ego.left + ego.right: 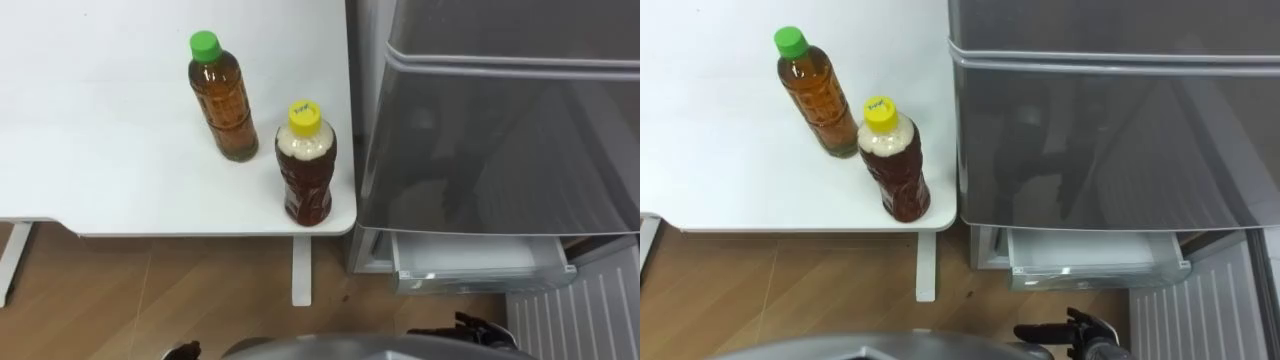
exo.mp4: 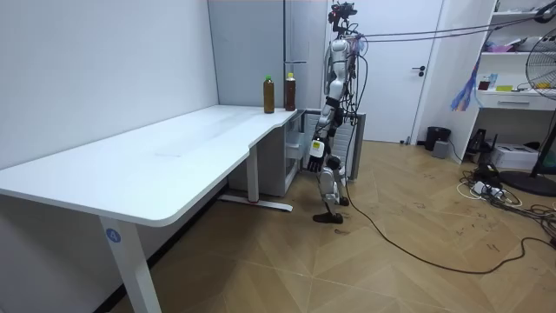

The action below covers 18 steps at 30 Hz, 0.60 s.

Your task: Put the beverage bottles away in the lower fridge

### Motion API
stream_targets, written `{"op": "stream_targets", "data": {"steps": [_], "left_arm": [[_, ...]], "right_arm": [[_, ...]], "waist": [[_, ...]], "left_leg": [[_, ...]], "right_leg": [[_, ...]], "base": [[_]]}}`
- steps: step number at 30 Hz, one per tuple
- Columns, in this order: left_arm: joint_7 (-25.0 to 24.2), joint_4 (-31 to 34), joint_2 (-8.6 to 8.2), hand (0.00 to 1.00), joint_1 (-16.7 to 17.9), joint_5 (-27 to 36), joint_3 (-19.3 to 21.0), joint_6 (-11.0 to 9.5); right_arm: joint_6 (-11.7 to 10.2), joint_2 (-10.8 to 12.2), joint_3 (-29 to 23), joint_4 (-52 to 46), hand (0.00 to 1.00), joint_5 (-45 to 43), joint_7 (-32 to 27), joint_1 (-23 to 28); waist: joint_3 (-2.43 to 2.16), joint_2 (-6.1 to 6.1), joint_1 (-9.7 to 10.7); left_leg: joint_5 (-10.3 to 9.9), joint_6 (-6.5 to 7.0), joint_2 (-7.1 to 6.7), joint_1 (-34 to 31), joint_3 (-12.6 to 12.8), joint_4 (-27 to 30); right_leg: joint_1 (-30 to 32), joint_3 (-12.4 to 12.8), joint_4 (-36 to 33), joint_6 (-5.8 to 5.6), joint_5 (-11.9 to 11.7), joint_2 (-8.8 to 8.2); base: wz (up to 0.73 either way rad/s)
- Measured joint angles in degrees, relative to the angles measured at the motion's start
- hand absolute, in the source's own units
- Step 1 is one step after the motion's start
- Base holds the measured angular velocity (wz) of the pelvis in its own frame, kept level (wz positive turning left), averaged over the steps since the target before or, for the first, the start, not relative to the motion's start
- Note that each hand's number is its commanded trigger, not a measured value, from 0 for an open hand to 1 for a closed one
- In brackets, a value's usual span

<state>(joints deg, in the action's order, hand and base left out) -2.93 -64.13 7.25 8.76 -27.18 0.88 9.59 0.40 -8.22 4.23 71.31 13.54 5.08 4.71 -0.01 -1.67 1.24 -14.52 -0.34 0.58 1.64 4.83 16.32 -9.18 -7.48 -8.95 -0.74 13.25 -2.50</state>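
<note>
Right hand (image 1: 1085, 332) sits low before the fridge (image 1: 500, 130); its finger state cannot be told. Left hand (image 2: 315, 149) hangs at the robot's side, fingers loose, holding nothing. Yellow-capped bottle (image 1: 306, 170) stands upright at the counter (image 1: 100, 150) corner beside the fridge. Green-capped bottle (image 1: 222, 100) stands upright just behind it. The lower drawer (image 1: 480, 262) is open.

A long white table (image 2: 174, 161) stands by a pale wall (image 2: 87, 69) on a brown wood floor (image 2: 391, 261), and far back there is a white door (image 2: 407, 69), a dark bin (image 2: 437, 137) near it, a white shelf (image 2: 512, 97), a big fan (image 2: 546, 78) and wires (image 2: 495, 193) lying on the floor
</note>
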Motion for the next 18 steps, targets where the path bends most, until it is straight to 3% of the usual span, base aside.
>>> {"op": "stream_targets", "data": {"steps": [18], "left_arm": [[2.59,-0.54,-0.10,0.00,1.70,1.63,0.39,-0.39]], "right_arm": [[0.37,-0.02,0.06,0.31,0.00,-0.08,0.02,-0.14]], "waist": [[0.12,0.55,-0.05]], "left_leg": [[-0.02,0.01,0.00,-0.04,-0.28,-0.02]], "right_leg": [[-0.02,-0.43,-0.04,-0.01,-0.01,0.02]], "base": [[0.00]]}}
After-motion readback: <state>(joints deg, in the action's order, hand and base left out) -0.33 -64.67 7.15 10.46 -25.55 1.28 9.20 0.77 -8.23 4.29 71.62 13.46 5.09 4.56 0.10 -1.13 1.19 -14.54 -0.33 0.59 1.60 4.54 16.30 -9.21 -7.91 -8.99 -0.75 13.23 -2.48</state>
